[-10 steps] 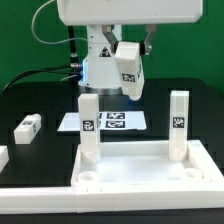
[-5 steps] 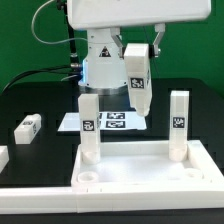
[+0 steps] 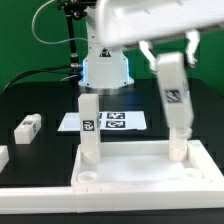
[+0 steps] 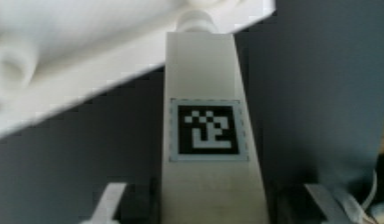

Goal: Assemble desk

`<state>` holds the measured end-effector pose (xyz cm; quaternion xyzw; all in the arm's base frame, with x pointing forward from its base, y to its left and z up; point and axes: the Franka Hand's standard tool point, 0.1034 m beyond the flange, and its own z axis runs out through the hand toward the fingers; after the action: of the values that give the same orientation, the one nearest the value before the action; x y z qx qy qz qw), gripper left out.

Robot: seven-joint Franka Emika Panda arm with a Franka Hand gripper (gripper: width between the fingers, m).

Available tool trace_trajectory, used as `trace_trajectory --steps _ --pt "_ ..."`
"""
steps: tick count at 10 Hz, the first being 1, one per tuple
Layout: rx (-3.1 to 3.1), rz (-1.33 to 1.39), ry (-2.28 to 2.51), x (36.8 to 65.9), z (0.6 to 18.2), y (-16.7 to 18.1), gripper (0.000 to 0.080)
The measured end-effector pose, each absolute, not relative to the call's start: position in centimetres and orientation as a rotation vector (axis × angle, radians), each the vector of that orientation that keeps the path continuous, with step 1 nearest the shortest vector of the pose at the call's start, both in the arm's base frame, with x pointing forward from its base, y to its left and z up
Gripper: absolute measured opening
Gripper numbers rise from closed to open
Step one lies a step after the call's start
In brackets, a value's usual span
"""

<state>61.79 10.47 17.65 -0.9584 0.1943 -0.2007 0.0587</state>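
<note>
The black table (image 3: 45, 100) is filling most of the exterior view. The white rimmed tabletop panel (image 3: 140, 178) is lying across the bottom of the frame, with its round sockets showing along the near edge.

The arm's white body is taking up the top of the frame. The gripper (image 3: 169, 55) is hanging at the upper part of the exterior view's right, its jaws closed on the top of a leg post (image 3: 173, 95). That held post is slanting down over the panel's far right corner.

Below it, the foot of another post (image 3: 179, 146) is standing in that corner. The two overlap, so I cannot tell whether they are touching. A third post (image 3: 89, 125) is standing upright at the panel's far left corner.

The marker board (image 3: 118, 121) is lying flat behind the panel at mid-frame. A loose leg (image 3: 28, 126) is lying at the exterior view's left.

In the wrist view, the held post (image 4: 207, 90) is running between the gripper (image 4: 210, 205) fingers (image 4: 111, 205), showing its tag.
</note>
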Motion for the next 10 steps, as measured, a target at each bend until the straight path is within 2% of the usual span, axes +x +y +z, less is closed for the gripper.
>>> trace_trajectory --steps 2,4,7,10 --pt "-2.925 -0.624 0.551 62.0 17.9 9.6 0.0287" --pt "-2.995 -0.628 0.38 61.6 17.0 10.4 0.0287" --pt "-3.063 -0.71 0.018 63.3 16.1 9.9 0.0287" --pt "-3.062 -0.705 0.026 63.3 15.9 10.0 0.0287"
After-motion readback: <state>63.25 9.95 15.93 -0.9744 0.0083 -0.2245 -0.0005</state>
